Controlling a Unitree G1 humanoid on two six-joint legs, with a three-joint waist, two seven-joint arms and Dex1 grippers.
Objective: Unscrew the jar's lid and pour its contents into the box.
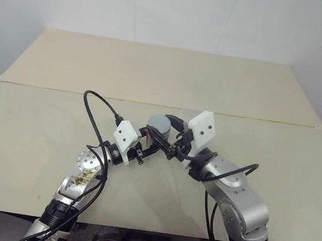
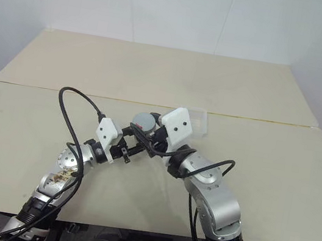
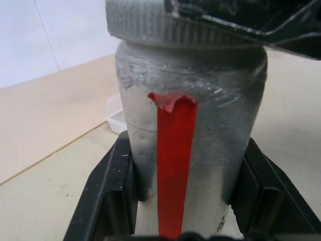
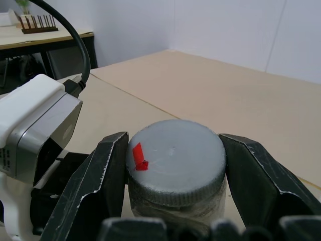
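The silvery-grey jar (image 3: 200,125), marked with a red strip, is held upright above the table in front of me. My left gripper (image 1: 150,142) is shut on the jar's body, one black finger on each side. The grey lid (image 4: 175,155) sits on top of the jar and carries a small red tab. My right gripper (image 4: 175,170) comes in from the right and is shut on the lid, its fingers (image 4: 108,170) pressed to the lid's ribbed edge. The transparent box (image 2: 198,121) lies on the table just beyond the grippers, partly hidden behind the right wrist.
Two beige tabletops (image 1: 34,136) meet at a seam running across behind the grippers. Black cables (image 1: 97,116) loop over the left arm. A white wall stands behind the far table.
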